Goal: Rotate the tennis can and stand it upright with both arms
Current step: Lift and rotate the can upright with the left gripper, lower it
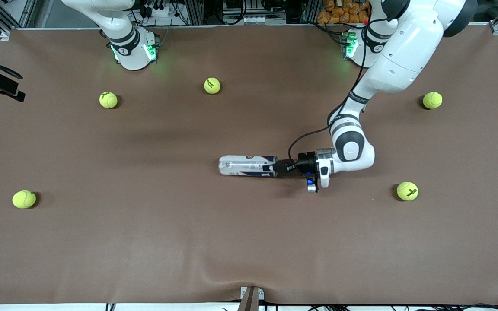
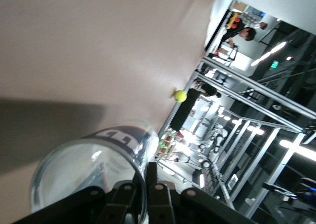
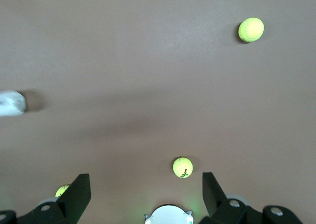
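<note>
Broadly, the table (image 1: 249, 242) was covered by a brown cloth, with the arms based along its farthest edge. Only the left arm (image 1: 398, 52) was seen reaching down to the middle; the right arm was judged to be waiting, raised near its base.

Next in size, the can (image 1: 247, 166) was laid on its side at the table's centre, its axis running from 9 to 3 o'clock in the front view. It was probably held by one end so that it could be swung round and tipped upright.

At the can's 3 o'clock end, the left gripper (image 1: 280, 167) was clamped on the open rim: in the left wrist view (image 2: 145, 194) one finger was seen inside the mouth and one outside, the clear wall pinched between them.

The right gripper (image 3: 146, 192) was hung above the table near its own base, fingers spread wide and empty, the can (image 3: 11, 103) well apart from it.

Five balls were scattered about, one (image 1: 407, 191) at roughly 4 o'clock from the can.
</note>
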You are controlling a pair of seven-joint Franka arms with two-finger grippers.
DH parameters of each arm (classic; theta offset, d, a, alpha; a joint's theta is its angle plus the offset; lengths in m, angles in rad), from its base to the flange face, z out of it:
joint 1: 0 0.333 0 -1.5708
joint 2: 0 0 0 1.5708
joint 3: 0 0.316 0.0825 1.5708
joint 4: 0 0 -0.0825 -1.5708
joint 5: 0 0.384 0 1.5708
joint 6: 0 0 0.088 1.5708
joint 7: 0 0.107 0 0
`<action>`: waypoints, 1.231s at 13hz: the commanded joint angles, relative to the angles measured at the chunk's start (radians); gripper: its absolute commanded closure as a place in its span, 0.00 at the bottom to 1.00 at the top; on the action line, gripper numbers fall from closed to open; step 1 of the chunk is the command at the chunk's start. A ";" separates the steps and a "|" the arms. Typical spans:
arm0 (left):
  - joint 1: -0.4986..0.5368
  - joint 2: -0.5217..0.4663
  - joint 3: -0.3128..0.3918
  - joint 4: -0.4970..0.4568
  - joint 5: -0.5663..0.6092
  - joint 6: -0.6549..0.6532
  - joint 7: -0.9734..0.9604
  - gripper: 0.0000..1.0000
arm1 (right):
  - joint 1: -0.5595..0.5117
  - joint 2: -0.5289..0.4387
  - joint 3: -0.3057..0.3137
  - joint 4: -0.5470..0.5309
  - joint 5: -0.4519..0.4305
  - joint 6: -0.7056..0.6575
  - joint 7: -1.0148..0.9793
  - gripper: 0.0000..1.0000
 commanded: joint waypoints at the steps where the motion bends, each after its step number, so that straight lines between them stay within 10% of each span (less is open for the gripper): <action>1: 0.009 -0.052 -0.001 0.042 0.031 -0.014 -0.067 1.00 | 0.006 0.002 -0.002 0.012 0.004 -0.001 0.009 0.00; 16: -0.032 -0.258 -0.002 0.251 0.747 -0.006 -0.759 1.00 | 0.006 0.000 -0.002 0.014 0.002 -0.001 0.009 0.00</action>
